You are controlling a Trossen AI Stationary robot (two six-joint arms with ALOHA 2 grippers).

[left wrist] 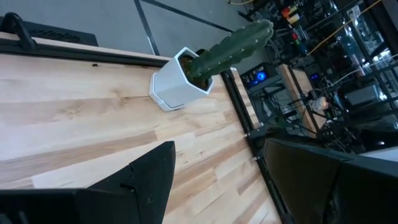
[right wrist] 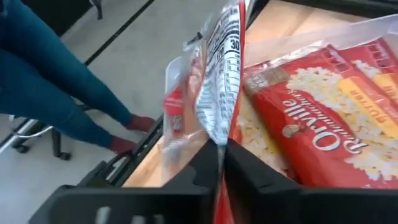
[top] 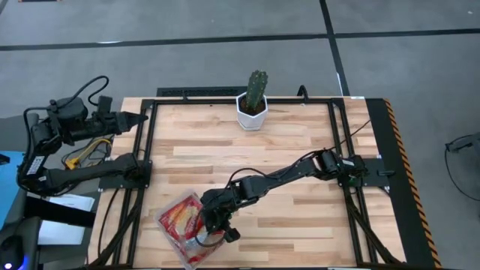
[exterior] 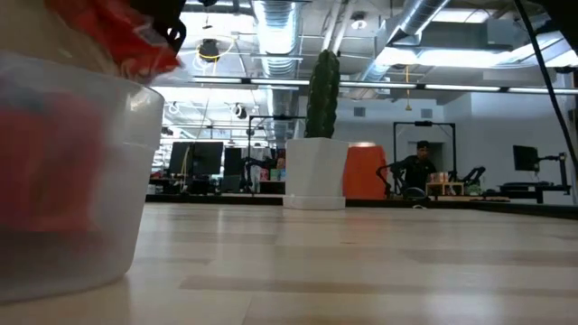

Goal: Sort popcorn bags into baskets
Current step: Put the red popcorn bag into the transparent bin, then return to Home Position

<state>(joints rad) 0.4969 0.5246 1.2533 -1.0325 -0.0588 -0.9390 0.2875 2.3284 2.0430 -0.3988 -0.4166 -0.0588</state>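
Right gripper (right wrist: pixel 219 163) over the clear basket (top: pixel 171 238) at the table's front edge; fingers nearly shut, pinching a slim popcorn bag (right wrist: pixel 214 81) standing up; left gripper (left wrist: pixel 217 180) far away, open, empty.

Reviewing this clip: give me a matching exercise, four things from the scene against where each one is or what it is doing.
Things:
1. cactus pot
2. left gripper
3. right gripper
4. clear basket

States:
A. pinching a small popcorn bag over the basket
B. at the table's near edge, holding red bags
C. open, parked at the table's far left corner
D. standing at the table's far edge

Pairs: 1-D, 2-C, 3-A, 4-B
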